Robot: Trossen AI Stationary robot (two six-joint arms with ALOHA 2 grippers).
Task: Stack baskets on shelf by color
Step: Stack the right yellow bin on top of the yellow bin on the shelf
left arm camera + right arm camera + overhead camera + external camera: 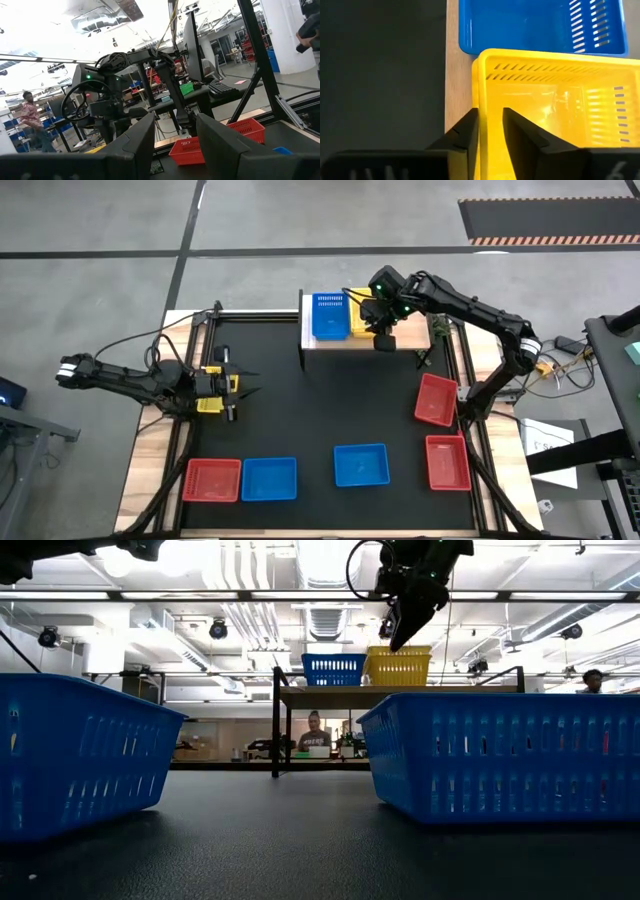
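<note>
Black matting covers the table [320, 410], with a small wooden shelf [305, 320] at its far edge and an open workshop beyond. On the shelf sit a blue basket [329, 317] to the left and a yellow basket [555, 105] touching it on the right, both with their long axes running near to far.

The right gripper [490, 125] hangs over the near rim of the yellow basket. Its fingers are slightly apart and straddle the basket's wall, one outside and one inside; the wall lies in the gap between them, with no firm squeeze visible, so this looks like a release just after placing. Clearing the basket calls for a straight lift, since the wall is between the jaws.

Well apart on the near half of the mat lie the other baskets: a red basket [212, 480] and a second blue basket [269, 479] at left, a third blue basket [361, 465] in the middle, and two red ones [437, 400] [447, 462] at right. The right arm is nearer those two; the left gripper [172, 145] waits over the left side of the mat, jaws apart and empty, nearer the near left pair.
</note>
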